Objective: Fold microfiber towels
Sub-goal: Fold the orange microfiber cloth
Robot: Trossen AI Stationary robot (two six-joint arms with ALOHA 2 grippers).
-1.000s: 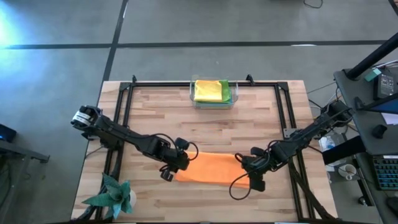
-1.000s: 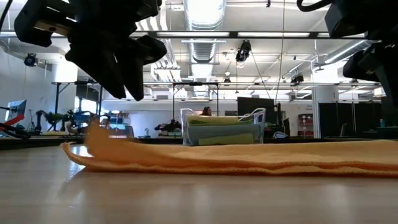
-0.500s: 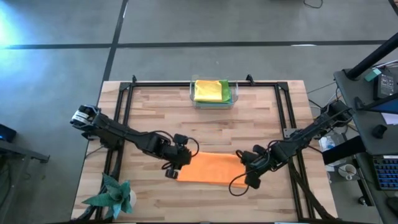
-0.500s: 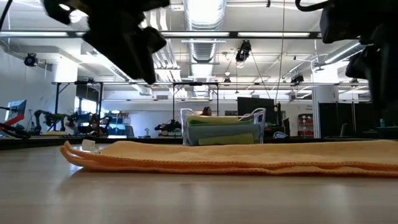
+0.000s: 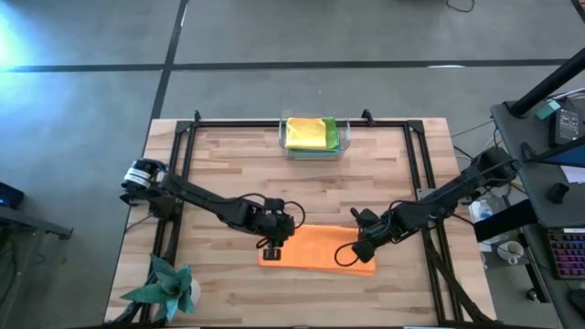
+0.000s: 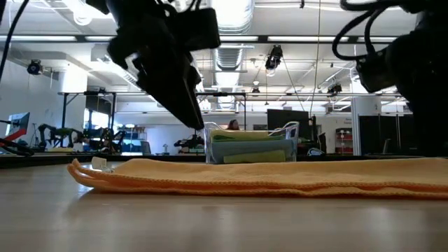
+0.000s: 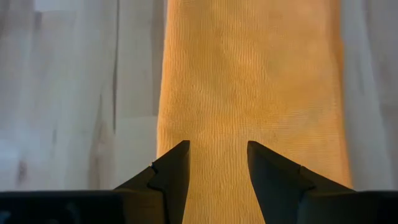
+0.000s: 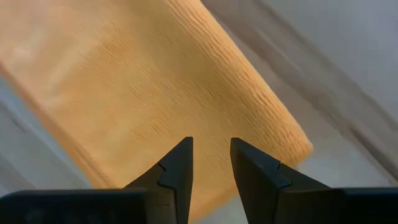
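Wooden tabletop is crossed by both dark arms, stretched low toward its middle front. The folded orange towel is lain flat there, overhung at opposite ends by the left gripper and right gripper, fingers parted, nothing pinched.

One orange towel, two binned towels (yellow, green), one ornament.

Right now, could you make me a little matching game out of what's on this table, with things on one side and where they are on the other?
Things:
1. orange towel
2. yellow towel
3. teal paper ornament
4. left gripper

Places:
a. near-left table corner
b. in the clear bin at the far edge
c. over the orange towel's left end
d. flat, folded, between both arms

Pairs: 1-d, 2-b, 3-a, 4-c
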